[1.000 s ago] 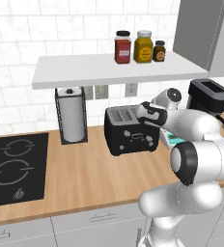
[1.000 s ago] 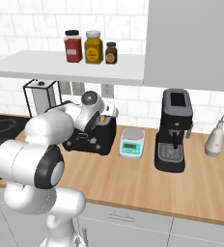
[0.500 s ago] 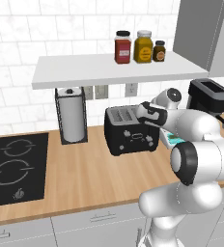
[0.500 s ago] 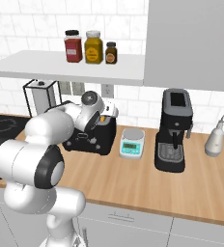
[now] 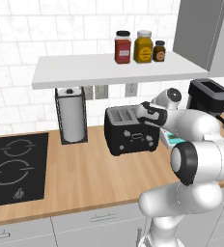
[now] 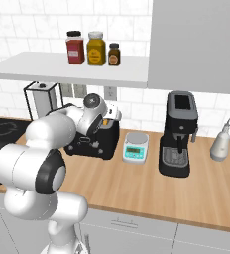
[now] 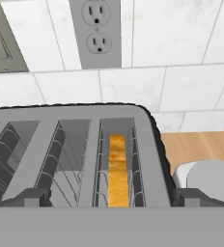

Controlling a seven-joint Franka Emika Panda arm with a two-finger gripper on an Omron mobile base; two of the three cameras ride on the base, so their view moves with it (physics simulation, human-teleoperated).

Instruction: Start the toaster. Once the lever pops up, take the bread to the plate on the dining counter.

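I judge I am at the pick-up step: the toaster (image 5: 131,132) sits on the counter (image 5: 85,173) below the shelf (image 5: 114,70), and my gripper (image 5: 145,112) hangs over its top with fingers spread wide, grasping nothing. The bread (image 7: 117,169) stands sunk in the rightmost slot. Next I must descend straight over it. The slot rims crowd it; the scale (image 6: 136,147) sits just beside.

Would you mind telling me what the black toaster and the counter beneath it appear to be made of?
The black boxy four-slot toaster looks like matte black plastic or painted metal, with silvery metal-looking slot rims and wire guides. The light wooden counter appears to be wood, judging by its warm tone and faint grain lines.
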